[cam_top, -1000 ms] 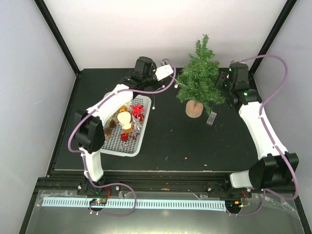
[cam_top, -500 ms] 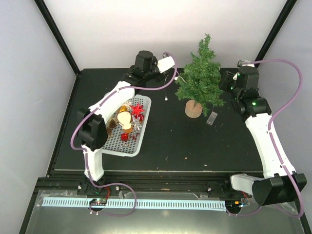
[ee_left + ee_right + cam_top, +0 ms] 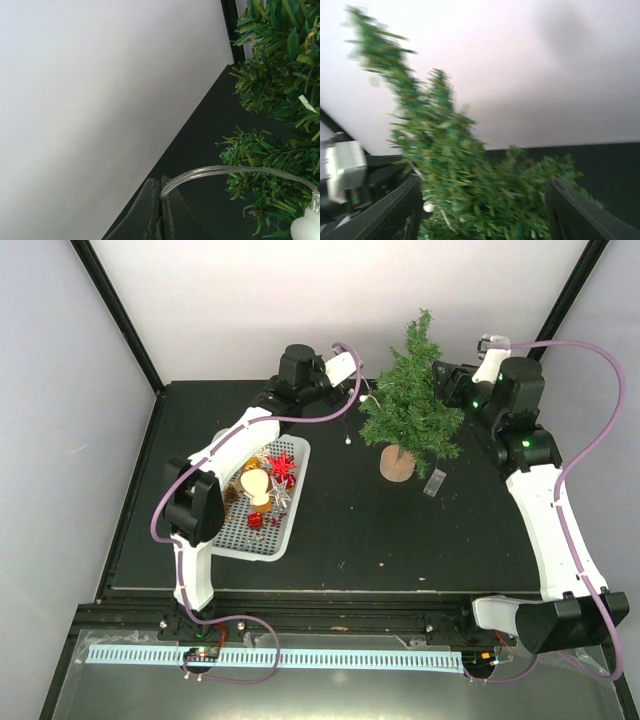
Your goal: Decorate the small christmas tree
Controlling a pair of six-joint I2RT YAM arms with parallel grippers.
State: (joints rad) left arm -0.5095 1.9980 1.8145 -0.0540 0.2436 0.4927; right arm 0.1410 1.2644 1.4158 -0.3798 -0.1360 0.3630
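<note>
Dark-green and bristly, the small christmas tree (image 3: pixel 410 405) stands upright on its tan base (image 3: pixel 397 464) at the back of the black table (image 3: pixel 350 530), right of centre. Just left of it, your left gripper (image 3: pixel 160 189) is pinched tight on a clear wire (image 3: pixel 225 171) running to a pale bulb (image 3: pixel 306 227). Your right gripper (image 3: pixel 484 185) is spread wide at the tree's upper right, with branches showing between its fingers (image 3: pixel 400 212); whether they touch, you can't tell. The white basket (image 3: pixel 262 540) of ornaments (image 3: pixel 268 478) sits well left.
</note>
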